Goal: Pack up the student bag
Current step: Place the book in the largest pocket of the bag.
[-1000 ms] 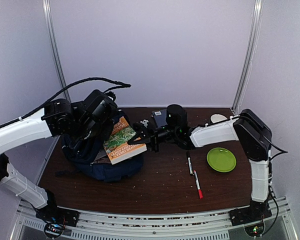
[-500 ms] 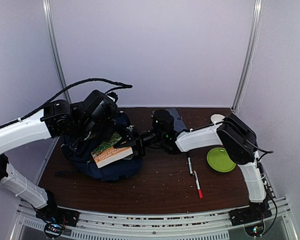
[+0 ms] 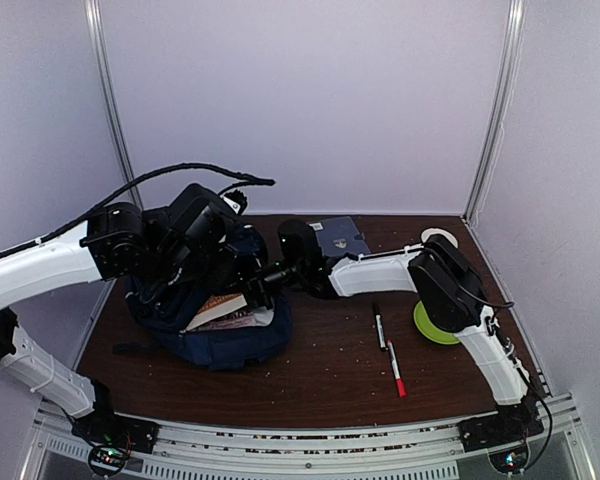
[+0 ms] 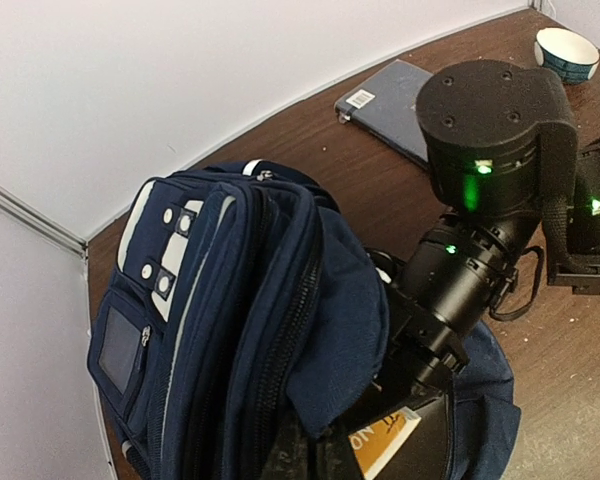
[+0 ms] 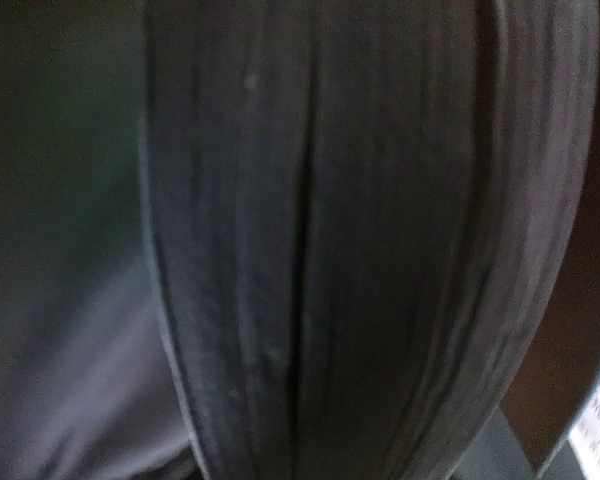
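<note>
The right gripper (image 3: 254, 291) is reaching into the open mouth of the student bag (image 3: 215, 338). The navy fabric is hiding its fingers, so whether it is clenched or released cannot be told. In the left wrist view the black end of the right arm (image 4: 475, 200) is pointing down into the opening, just above the orange-and-white corner of a book (image 4: 385, 445) that is sticking out of the bag. From above, the book is lying tilted in the opening, with only its pale page edge and a strip of cover showing.

The left gripper (image 3: 225, 262) is hanging at the raised top of the bag. Only the tips of its fingers are showing in the left wrist view, so its grip cannot be told either. The right wrist camera is showing only dark, blurred, ribbed surfaces, too close to make out.

The bag is sitting slumped on the left side of the table (image 3: 320, 375). A blue notebook (image 3: 338, 238) is lying flat behind the right arm, with a small bowl (image 3: 438, 237) near the far right corner. The arm is covering part of a green plate (image 3: 427, 328). A black pen (image 3: 378, 327) and a red pen (image 3: 395, 367) are lying between bag and plate.
</note>
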`<state>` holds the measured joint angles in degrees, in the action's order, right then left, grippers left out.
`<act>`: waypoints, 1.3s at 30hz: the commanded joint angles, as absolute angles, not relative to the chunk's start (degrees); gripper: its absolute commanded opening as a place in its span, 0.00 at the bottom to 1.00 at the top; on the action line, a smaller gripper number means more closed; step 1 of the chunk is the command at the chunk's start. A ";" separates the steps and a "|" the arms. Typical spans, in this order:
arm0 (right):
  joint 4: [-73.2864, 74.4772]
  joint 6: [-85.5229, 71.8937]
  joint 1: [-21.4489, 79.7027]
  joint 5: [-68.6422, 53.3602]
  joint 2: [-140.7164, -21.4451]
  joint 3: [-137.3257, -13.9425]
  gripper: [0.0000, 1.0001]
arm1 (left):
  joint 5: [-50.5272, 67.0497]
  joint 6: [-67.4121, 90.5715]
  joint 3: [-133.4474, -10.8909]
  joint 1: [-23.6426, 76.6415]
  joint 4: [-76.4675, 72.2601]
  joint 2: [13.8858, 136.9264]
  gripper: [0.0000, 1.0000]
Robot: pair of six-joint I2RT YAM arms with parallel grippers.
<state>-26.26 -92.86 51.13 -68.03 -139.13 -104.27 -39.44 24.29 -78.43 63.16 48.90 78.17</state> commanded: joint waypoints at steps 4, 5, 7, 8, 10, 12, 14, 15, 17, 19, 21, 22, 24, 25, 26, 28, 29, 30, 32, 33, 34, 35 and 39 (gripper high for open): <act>-18.02 -83.25 50.96 -62.58 -141.31 -110.30 0.00 | -37.09 22.11 -81.31 64.49 37.19 76.16 0.00; -17.37 -82.96 50.90 -62.31 -141.78 -110.49 0.00 | -36.99 21.91 -81.40 64.65 37.15 76.31 0.00; -17.51 -83.17 50.88 -62.21 -143.08 -111.87 0.02 | -36.86 21.57 -81.58 65.04 37.12 76.69 0.00; -17.90 -83.14 50.81 -62.11 -143.68 -112.72 0.02 | -36.87 21.39 -81.64 65.28 36.97 76.87 0.00; -15.63 -81.50 50.69 -61.43 -144.59 -114.88 0.02 | -36.82 20.91 -81.52 65.81 36.44 77.14 0.00; -15.46 -81.30 50.47 -60.44 -144.68 -115.72 0.01 | -36.65 20.37 -81.39 66.35 35.99 77.32 0.00; -15.36 -81.12 50.11 -59.47 -144.63 -116.44 0.04 | -36.61 20.07 -81.34 66.59 35.95 77.56 0.00; -15.38 -81.01 49.87 -59.05 -144.56 -116.65 0.07 | -36.70 20.00 -81.26 66.62 36.02 77.79 0.00; -15.23 -80.61 49.53 -58.65 -144.29 -116.68 0.14 | -37.17 19.68 -81.02 66.62 36.15 78.09 0.00; -15.87 -80.85 49.43 -58.67 -143.64 -115.76 0.23 | -38.07 19.73 -80.59 66.62 36.38 78.25 0.00; -17.30 -81.94 49.37 -58.84 -143.00 -114.35 0.31 | -39.73 20.62 -80.30 66.62 37.00 78.31 0.00; -18.10 -82.39 49.33 -58.96 -142.38 -113.36 0.33 | -40.88 21.72 -80.55 66.62 37.89 78.38 0.00; -18.57 -83.31 49.34 -58.49 -140.49 -110.41 0.37 | -42.62 23.43 -81.44 66.53 39.80 78.62 0.00; -18.84 -83.66 49.39 -58.27 -139.44 -108.65 0.40 | -42.97 23.77 -81.55 66.53 40.23 78.66 0.00; -19.19 -84.19 49.42 -58.15 -138.31 -107.09 0.41 | -43.26 24.15 -81.37 66.53 40.40 78.58 0.00; -19.40 -84.64 49.48 -57.85 -136.45 -104.39 0.43 | -44.16 25.07 -80.42 66.53 40.43 78.15 0.00; -18.55 -84.27 49.45 -57.65 -135.40 -103.48 0.46 | -44.44 25.52 -79.94 66.42 40.47 78.06 0.00; -18.08 -83.76 49.40 -57.33 -134.39 -102.24 0.47 | -44.49 25.94 -79.59 66.18 40.69 77.98 0.00; -16.12 -82.15 49.52 -56.53 -132.11 -100.35 0.50 | -44.32 27.97 -79.14 65.51 41.80 78.14 0.00; -14.66 -81.08 49.61 -56.14 -131.16 -99.62 0.51 | -44.13 28.78 -79.04 65.22 42.64 78.28 0.00; -11.91 -79.22 49.57 -55.36 -130.07 -99.17 0.51 | -44.12 29.10 -78.81 65.14 42.95 78.20 0.00; -8.81 -77.25 49.63 -54.47 -129.21 -98.80 0.53 | -44.10 29.26 -78.53 65.05 42.97 78.09 0.00; 2.38 -69.42 50.36 -50.65 -126.55 -99.05 0.58 | -44.17 29.48 -77.67 64.96 43.00 77.24 0.00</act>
<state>-8.32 -78.50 50.02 -55.48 -131.90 -98.83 -40.49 27.62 -77.80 65.45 46.65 79.50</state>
